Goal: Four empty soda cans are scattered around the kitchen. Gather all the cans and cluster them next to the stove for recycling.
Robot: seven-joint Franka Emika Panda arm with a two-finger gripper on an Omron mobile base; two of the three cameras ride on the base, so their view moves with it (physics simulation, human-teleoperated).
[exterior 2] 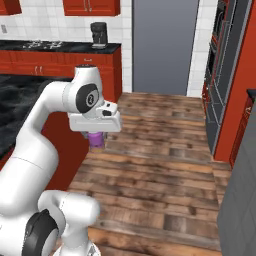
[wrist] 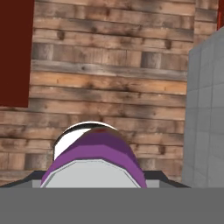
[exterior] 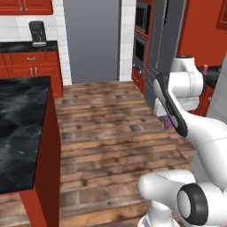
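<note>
A pink-purple soda can (exterior 2: 96, 139) with a silver top hangs under the hand, above the wooden floor, with my gripper (exterior 2: 96, 136) shut on it. In the left base view a sliver of the can (exterior: 168, 122) shows behind the dark forearm. The hand view looks down over the can (wrist: 93, 148), which sits between the dark fingertips (wrist: 154, 176). The stove (exterior 2: 42, 45), with silvery burners, lies on the far counter at the upper left of the right base view, well away from the gripper.
A black marbled island counter (exterior: 20, 128) with red sides stands to the left. A coffee machine (exterior 2: 98, 34) sits on the back counter. A wall oven stack (exterior: 142, 40) and dark tall units line the right. Open wooden floor (exterior: 106, 133) lies between.
</note>
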